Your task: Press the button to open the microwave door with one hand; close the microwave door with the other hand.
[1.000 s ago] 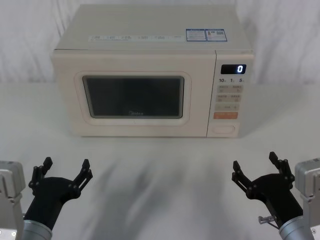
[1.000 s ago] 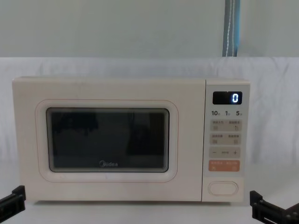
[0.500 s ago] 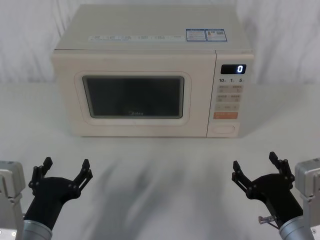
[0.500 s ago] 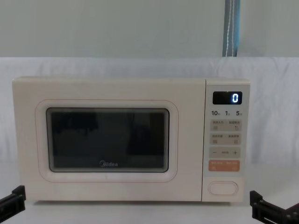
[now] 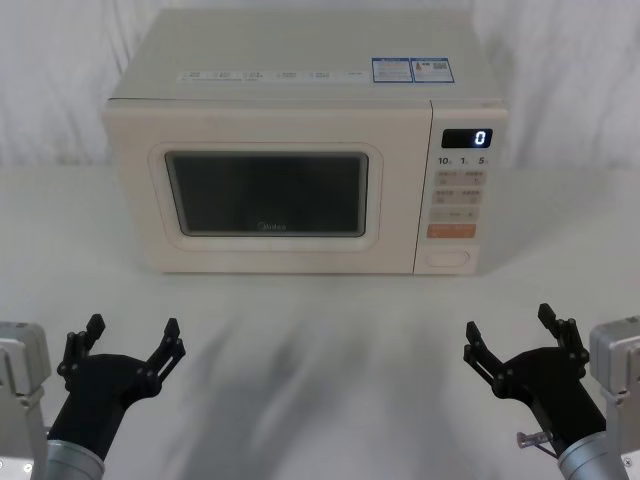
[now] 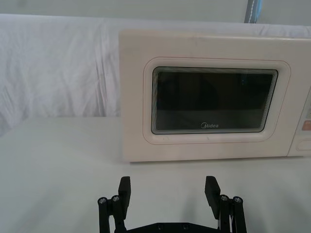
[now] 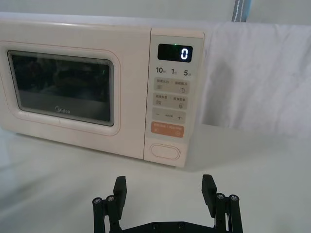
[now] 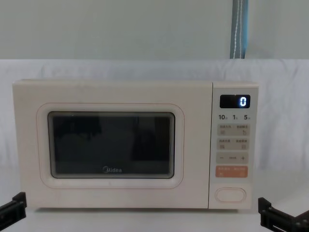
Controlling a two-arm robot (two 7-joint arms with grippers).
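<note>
No movement since the earlier frames: same poses, same layout. Centre of the head view: microwave door (image 5: pixel 266 193) shut flush, display reading 0. Lower right of the keypad strip: button (image 5: pixel 447 258) (wide oval, under the orange key (image 5: pixel 451 231)), untouched. Bottom left corner: left gripper (image 5: pixel 127 345), prongs spread, holding nothing. Bottom right corner: right gripper (image 5: pixel 515 336), prongs likewise spread, well short of the microwave.
</note>
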